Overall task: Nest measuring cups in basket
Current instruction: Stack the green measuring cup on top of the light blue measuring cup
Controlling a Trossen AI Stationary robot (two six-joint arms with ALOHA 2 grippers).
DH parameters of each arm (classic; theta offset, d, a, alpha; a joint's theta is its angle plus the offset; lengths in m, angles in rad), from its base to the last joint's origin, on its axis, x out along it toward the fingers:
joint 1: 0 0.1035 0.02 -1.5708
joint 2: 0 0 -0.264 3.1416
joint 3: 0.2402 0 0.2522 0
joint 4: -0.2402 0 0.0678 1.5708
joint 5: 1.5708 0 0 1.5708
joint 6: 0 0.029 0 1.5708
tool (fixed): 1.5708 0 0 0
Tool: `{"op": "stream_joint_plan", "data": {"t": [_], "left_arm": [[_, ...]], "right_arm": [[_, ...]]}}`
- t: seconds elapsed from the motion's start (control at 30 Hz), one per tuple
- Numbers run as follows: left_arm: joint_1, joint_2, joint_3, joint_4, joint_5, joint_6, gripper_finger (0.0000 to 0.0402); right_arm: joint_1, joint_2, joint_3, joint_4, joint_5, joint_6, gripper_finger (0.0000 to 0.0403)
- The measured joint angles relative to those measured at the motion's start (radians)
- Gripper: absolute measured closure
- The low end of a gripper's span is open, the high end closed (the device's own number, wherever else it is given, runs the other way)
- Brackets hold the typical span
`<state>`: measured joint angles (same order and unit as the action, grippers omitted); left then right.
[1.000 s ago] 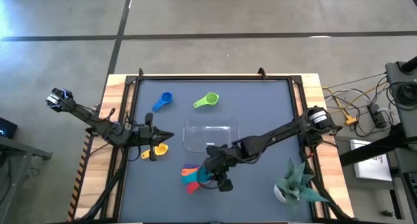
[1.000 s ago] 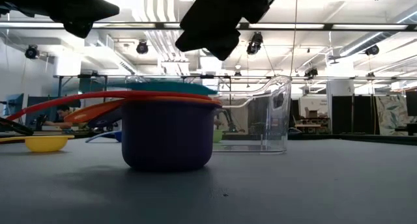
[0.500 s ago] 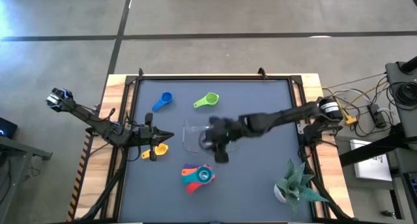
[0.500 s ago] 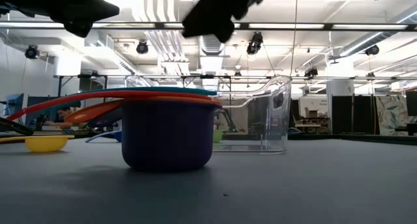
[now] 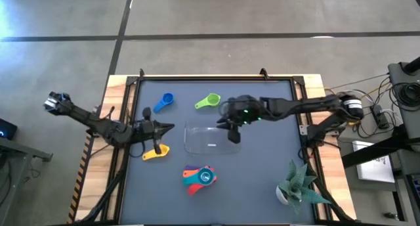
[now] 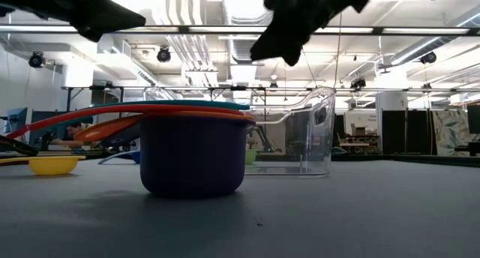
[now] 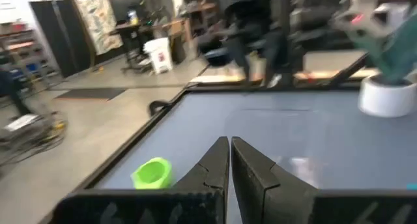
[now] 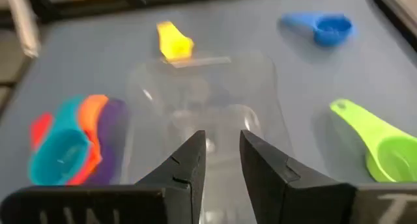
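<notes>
Grey worktop (image 5: 262,180) with a wooden frame, cups scattered round a clear basket (image 5: 209,138).

Near the front edge stands the stack (image 5: 199,178): a purple cup (image 6: 193,154) with orange, red and light blue cups nested inside, only slightly apart from the basket. A yellow cup (image 5: 155,153) lies near the left side, just beside the left end effector (image 5: 165,127), whose fingers are closed together and empty. Toward the back lie a dark blue cup (image 5: 163,102) and a green cup (image 5: 209,101), near each other and short of the rear rail. The right end effector (image 5: 235,135) hangs over the basket's right end, its fingers narrowly parted and holding nothing. A potted plant (image 5: 298,184) fills the front right corner. Bare worktop lies between basket and stack, and between basket and plant.
</notes>
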<state>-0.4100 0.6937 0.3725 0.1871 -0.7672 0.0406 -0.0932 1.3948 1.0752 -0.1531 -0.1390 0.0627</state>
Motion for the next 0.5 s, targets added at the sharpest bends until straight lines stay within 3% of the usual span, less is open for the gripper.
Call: {"op": "stream_joint_plan", "data": {"t": [0.17,0.37,0.5], "left_arm": [[0.165,0.015,0.16,-0.254,0.157,0.002,0.0391],[0.419,0.098,0.312,-0.381,0.432,0.045,0.0373],[0.6,0.202,0.38,-0.393,0.743,0.057,0.0354]], "right_arm": [[0.012,-0.141,-0.195,0.242,0.0,0.045,0.0337],[0.013,-0.249,-0.38,0.431,0.008,0.095,0.0341],[0.014,-0.277,-0.474,0.52,0.008,0.108,0.034]]}}
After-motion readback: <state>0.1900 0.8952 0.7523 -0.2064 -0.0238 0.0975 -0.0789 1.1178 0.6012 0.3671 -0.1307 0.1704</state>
